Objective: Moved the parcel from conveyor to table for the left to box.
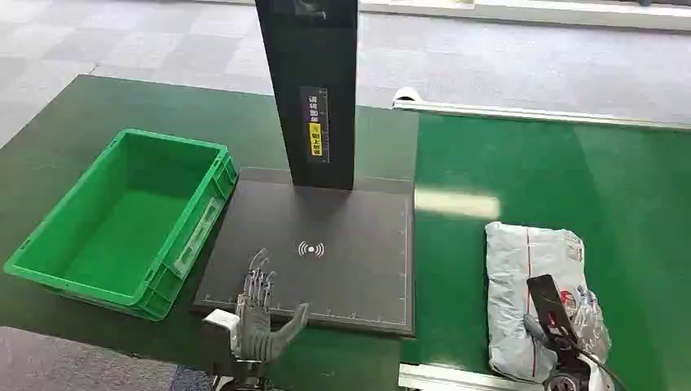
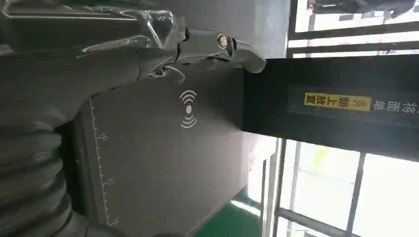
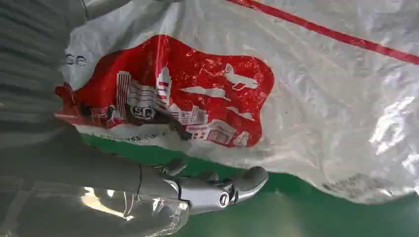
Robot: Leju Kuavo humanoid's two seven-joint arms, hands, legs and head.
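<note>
1. The right robot hand (image 1: 570,322) is at about 5 o'clock in the head view, over the near end of the grey-white plastic parcel bag with a red printed logo (image 1: 530,293). In the right wrist view its fingers sit beside the edge of the bag, not clearly pressing it, so I cannot tell if it already holds the parcel.
2. The parcel lies flat on the green conveyor belt (image 1: 570,171), at 4 o'clock from the black flat scanning platform (image 1: 326,261).
3. The left robot hand (image 1: 259,314) is released, fingers apart, holding nothing, at the near edge of the platform at 6 o'clock.
4. The green plastic crate (image 1: 122,220) stands at 9 o'clock on the bench (image 1: 49,138), just beside the platform.
5. Risk, as I judge it: the bag is soft and slippery, so a grip on only its edge may slide off, or the bag may sag and catch on the black upright column (image 1: 314,90) during the move.
</note>
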